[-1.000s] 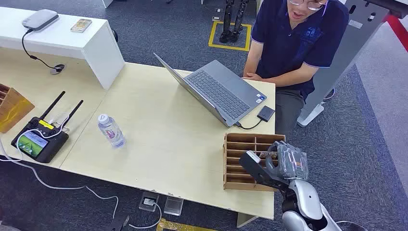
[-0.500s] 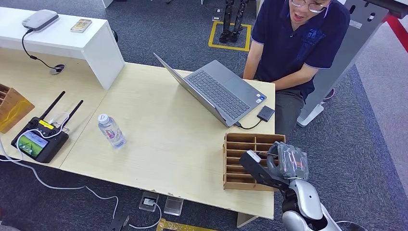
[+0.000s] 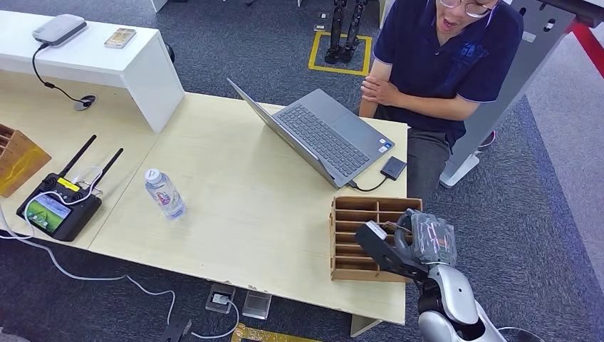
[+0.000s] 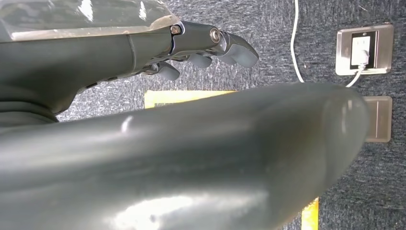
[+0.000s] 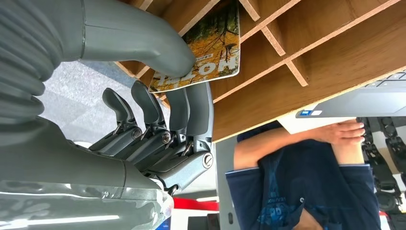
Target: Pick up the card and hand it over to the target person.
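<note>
Pinching card [image 5: 210, 48] at rack [image 3: 356, 239] edge

Head view looks down and forward from high on the robot, taking in the table [image 3: 249, 214] and the right hand [image 3: 420, 242] at the wooden organizer [image 3: 363, 239]. Right wrist view sits close behind that hand [image 5: 158, 120], sharing the organizer [image 5: 306, 52] and the person [image 5: 306, 182] beyond it. Left wrist view sits close behind the left hand [image 4: 201, 48], facing carpet floor [image 4: 268, 28].

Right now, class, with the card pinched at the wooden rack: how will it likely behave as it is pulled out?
The card looks thin and flat, so probably light and fairly stiff. Its glossy printed face may slip between the right hand's thumb and fingers. Partly inside the wooden rack, it could catch on a divider if tilted.
</note>
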`<control>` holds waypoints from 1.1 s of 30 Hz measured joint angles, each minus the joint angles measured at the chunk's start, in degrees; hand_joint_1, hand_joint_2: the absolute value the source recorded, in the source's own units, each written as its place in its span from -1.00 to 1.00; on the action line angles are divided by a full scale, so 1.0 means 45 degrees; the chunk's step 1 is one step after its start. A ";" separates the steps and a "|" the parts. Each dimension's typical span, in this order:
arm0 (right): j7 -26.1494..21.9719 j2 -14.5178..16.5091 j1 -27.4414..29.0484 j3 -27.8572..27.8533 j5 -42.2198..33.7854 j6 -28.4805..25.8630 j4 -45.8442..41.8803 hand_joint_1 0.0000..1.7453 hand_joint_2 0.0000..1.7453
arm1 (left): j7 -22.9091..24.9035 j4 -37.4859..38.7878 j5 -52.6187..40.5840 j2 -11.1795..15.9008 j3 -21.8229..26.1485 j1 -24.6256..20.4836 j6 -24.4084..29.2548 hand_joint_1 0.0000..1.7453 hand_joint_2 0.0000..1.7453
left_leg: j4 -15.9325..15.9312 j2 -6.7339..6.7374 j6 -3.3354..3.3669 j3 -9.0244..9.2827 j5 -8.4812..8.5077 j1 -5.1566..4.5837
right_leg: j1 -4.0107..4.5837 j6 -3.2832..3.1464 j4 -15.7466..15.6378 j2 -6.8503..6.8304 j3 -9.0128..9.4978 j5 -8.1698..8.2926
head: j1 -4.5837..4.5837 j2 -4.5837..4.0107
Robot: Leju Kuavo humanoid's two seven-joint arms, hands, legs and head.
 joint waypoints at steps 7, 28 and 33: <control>0.1216 -0.0921 -0.0902 -0.0200 -0.0772 0.1984 -0.2256 0.70 1.00 | 0.0003 0.0000 0.0064 0.0052 0.0079 -0.0001 -0.0026 -1.00 -1.00 | 0.0020 -0.0009 0.0003 -0.0007 0.0001 -0.0006 | -0.0006 0.0004 0.0018 -0.0017 -0.0009 -0.0007 | 0.0000 0.0000; -0.1340 0.1000 -0.2184 -0.0077 0.2586 -0.3090 0.0774 0.70 1.00 | -0.0278 0.0034 -0.0053 -0.0215 -0.0046 0.0018 -0.0210 -1.00 -1.00 | -0.0030 0.0035 0.0001 0.0040 0.0009 0.0005 | 0.0006 -0.0001 -0.0030 0.0030 0.0037 0.0021 | 0.0000 0.0000; -0.1395 0.1075 -0.2193 -0.0132 0.3629 -0.4239 0.1884 0.70 1.00 | -0.0305 0.0030 -0.0166 -0.0235 -0.0153 0.0012 -0.0237 -1.00 -1.00 | -0.0030 0.0024 0.0002 0.0031 0.0013 0.0004 | 0.0005 0.0000 -0.0031 0.0018 0.0035 0.0022 | 0.0000 0.0000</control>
